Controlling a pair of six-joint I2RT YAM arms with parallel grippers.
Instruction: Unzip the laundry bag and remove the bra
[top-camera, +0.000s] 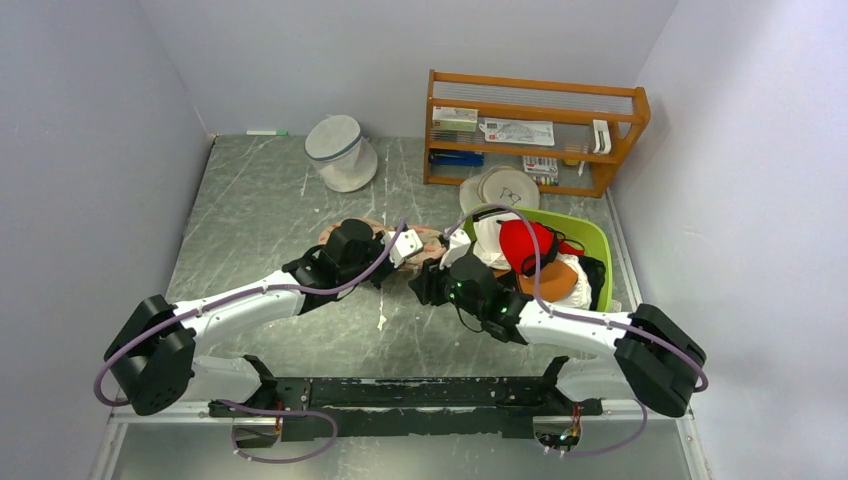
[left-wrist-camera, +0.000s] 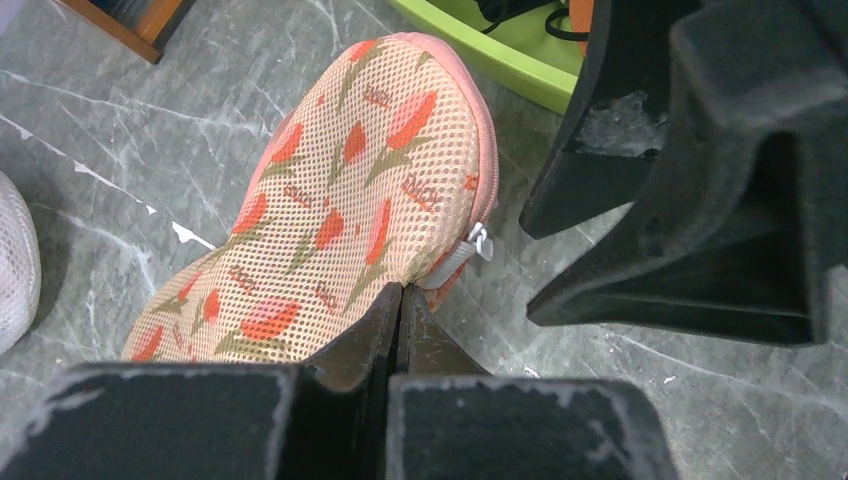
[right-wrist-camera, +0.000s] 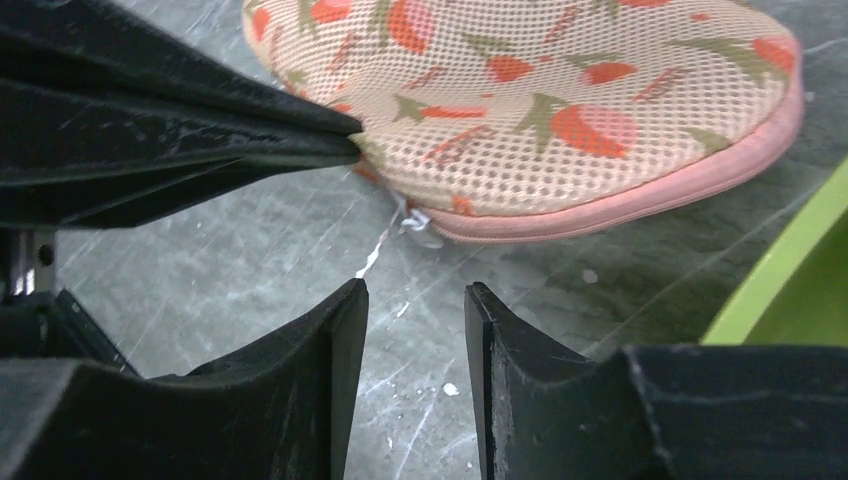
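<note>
The laundry bag (left-wrist-camera: 340, 210) is held up at its near edge over the grey table, peach mesh with red print and a pink zipped rim. It also shows in the right wrist view (right-wrist-camera: 560, 110) and, mostly under the grippers, in the top view (top-camera: 430, 238). My left gripper (left-wrist-camera: 400, 292) (top-camera: 415, 255) is shut, pinching the bag's near edge just beside the white zip pull (left-wrist-camera: 478, 241). My right gripper (right-wrist-camera: 415, 295) (top-camera: 422, 280) is open and empty, raised over the table a little short of the zip pull (right-wrist-camera: 415, 222). The zip looks closed. The black bra is hidden.
A green basket (top-camera: 592, 240) holding a red bra (top-camera: 525, 240) and other clothes stands right of the bag, its rim close by (left-wrist-camera: 480, 55) (right-wrist-camera: 780, 290). A white cylindrical mesh bag (top-camera: 340, 152) and a wooden shelf (top-camera: 535, 130) stand at the back.
</note>
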